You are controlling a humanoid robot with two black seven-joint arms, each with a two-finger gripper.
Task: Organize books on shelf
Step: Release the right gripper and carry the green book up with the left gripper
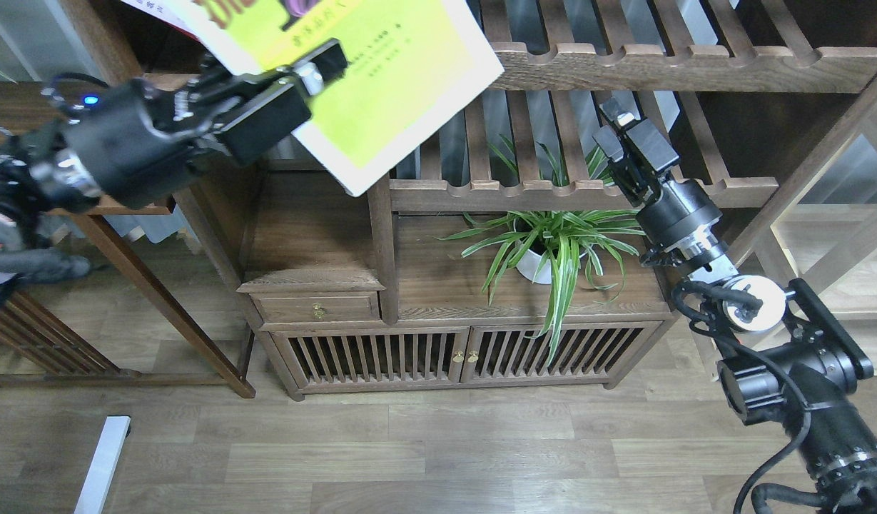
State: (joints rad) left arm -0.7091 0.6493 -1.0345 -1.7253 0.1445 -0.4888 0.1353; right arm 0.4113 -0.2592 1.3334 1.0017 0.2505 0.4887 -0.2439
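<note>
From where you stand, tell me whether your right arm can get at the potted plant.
Probably yes. The right hand holds nothing and hangs in front of the slatted rack, just above the potted plant; its cubby is open-fronted, though the leaves crowd the white pot.

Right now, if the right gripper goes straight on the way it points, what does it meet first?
Probably the upper notched slatted rack of the dark-brown wooden bookcase. The right gripper points up and slightly left, holding nothing; depth is unclear, so it might pass in front.
</note>
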